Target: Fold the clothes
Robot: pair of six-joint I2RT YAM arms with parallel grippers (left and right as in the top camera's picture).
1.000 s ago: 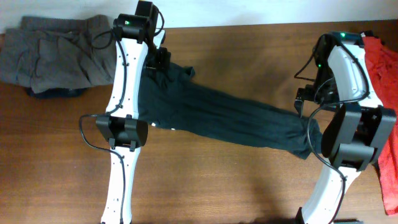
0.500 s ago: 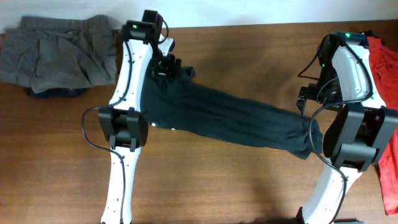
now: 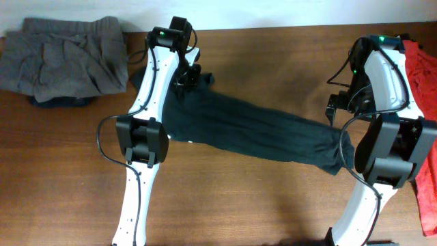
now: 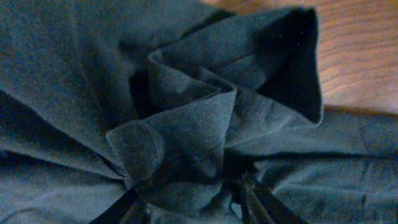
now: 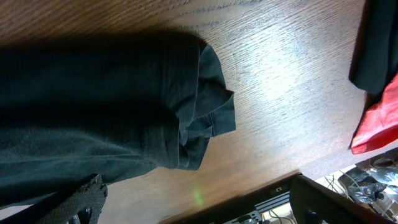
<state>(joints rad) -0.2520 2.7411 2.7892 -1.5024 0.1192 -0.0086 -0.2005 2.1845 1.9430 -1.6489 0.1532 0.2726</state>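
Note:
The black T-shirt (image 3: 252, 130) lies stretched in a long diagonal band across the wooden table, bunched, with no lettering showing. My left gripper (image 3: 190, 74) is down on its upper-left end. In the left wrist view puckered dark folds (image 4: 186, 124) run together between the two fingers (image 4: 127, 205), which are closing on a gathered fold. My right gripper (image 3: 334, 109) hangs open just above the shirt's right end. In the right wrist view the shirt's hem corner (image 5: 211, 118) lies ahead of the gripper (image 5: 205, 202), which holds nothing.
A grey garment (image 3: 65, 61) is heaped at the back left corner over something dark. A red T-shirt (image 3: 423, 75) lies along the right edge, seen also as red cloth (image 5: 376, 124). The table's front edge (image 5: 249, 196) is well away from the right gripper.
My left arm has slid right along the back of the table onto the shirt's upper end, and its jaws are closing on the cloth. The right arm has hardly moved.

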